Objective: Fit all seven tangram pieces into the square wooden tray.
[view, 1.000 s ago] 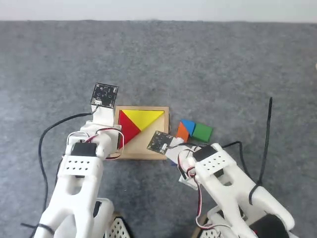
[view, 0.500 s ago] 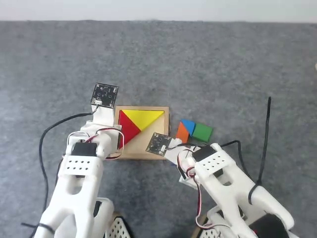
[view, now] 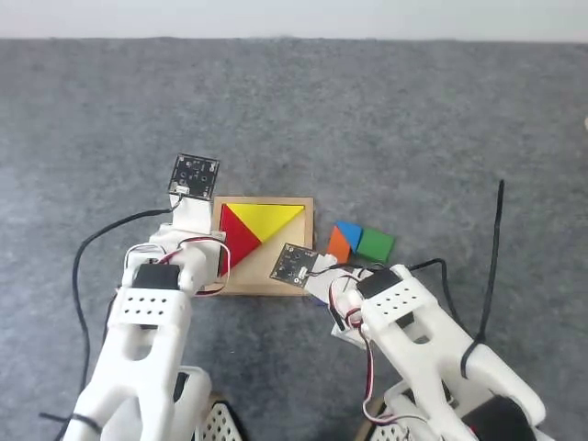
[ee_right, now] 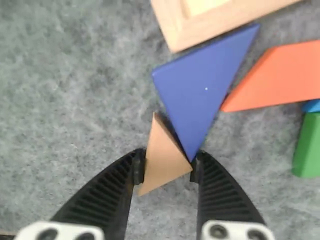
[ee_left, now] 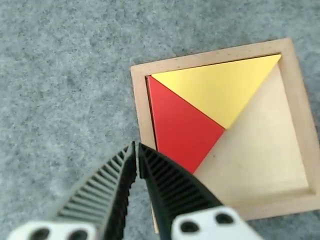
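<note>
The square wooden tray (view: pixel 308 230) lies between the arms and holds a yellow triangle (view: pixel 266 219) and a red triangle (view: pixel 237 241). In the left wrist view, my left gripper (ee_left: pixel 136 146) is shut and empty over the tray's (ee_left: pixel 295 90) rim, beside the red triangle (ee_left: pixel 182 130) and near the yellow one (ee_left: pixel 220 90). My right gripper (ee_right: pixel 166 165) is shut on a small tan triangle (ee_right: pixel 160 160) on the carpet, just outside the tray's corner (ee_right: pixel 200 22). A dark blue triangle (ee_right: pixel 205 92) touches the tan one.
An orange piece (ee_right: pixel 280 75), a light blue piece (ee_right: pixel 312 106) and a green piece (ee_right: pixel 306 145) lie beside the dark blue triangle, to the right of the tray in the high view (view: pixel 375 244). Grey carpet covers the table all around.
The right arm's wrist has shifted slightly left, toward the tray. The left arm has not moved.
</note>
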